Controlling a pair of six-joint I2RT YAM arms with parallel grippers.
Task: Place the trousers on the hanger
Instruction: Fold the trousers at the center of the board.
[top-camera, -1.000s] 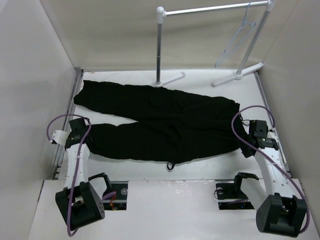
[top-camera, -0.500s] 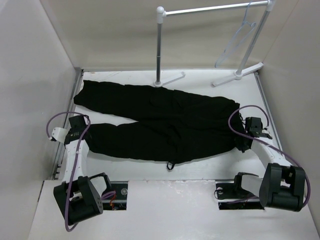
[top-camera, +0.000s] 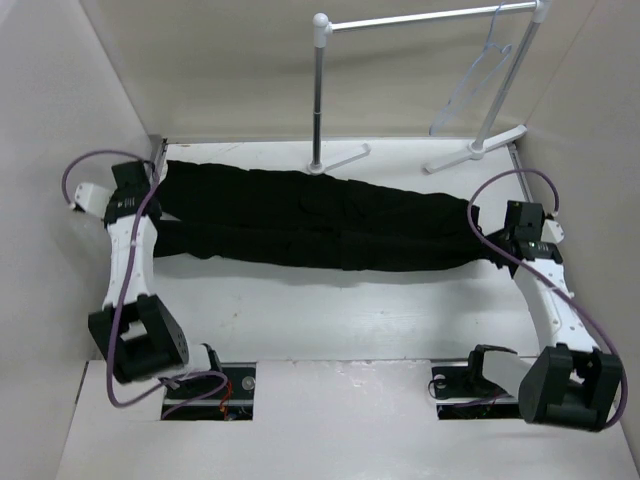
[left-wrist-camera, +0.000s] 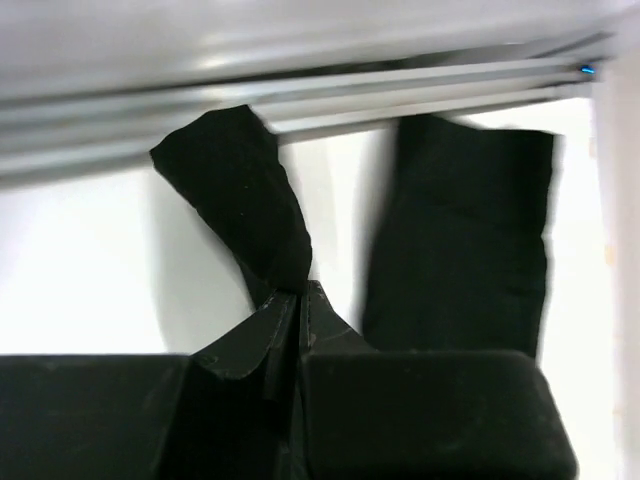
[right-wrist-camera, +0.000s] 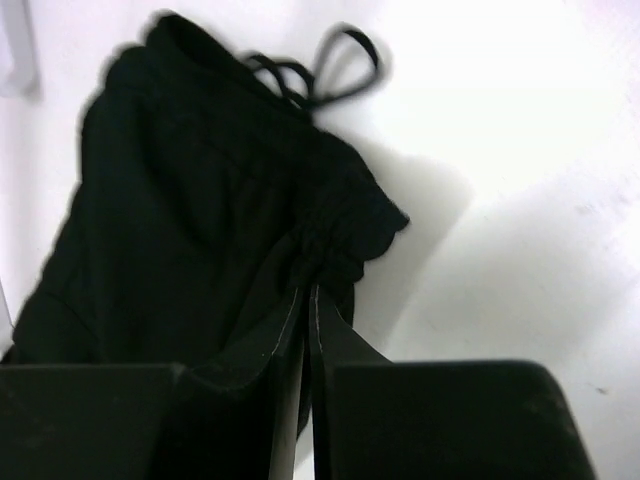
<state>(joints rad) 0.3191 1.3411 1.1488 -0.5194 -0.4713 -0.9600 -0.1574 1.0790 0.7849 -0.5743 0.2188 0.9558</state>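
The black trousers (top-camera: 320, 220) are only partly folded lengthwise across the table, the near half held up by both grippers, waist at the right, leg ends at the left. My left gripper (top-camera: 152, 203) is shut on one leg's cuff (left-wrist-camera: 240, 190), pinched at the fingertips (left-wrist-camera: 300, 292); the other leg end (left-wrist-camera: 460, 230) lies flat beside it. At the other end, my right gripper (top-camera: 497, 245) is shut on the gathered waistband (right-wrist-camera: 335, 235), with the drawstring loop (right-wrist-camera: 335, 60) lying beyond it. The pale hanger (top-camera: 478, 75) hangs from the rail at the back right, apart from both grippers.
A white tubular rail stand (top-camera: 320, 90) has its feet on the table just behind the trousers. Beige walls close in on the left, back and right. Purple cables (top-camera: 95, 165) loop off both wrists.
Both arms swung toward the back, carrying the near leg and waist edge toward the far half, but the trousers are not yet folded. The right gripper closed on the waistband.
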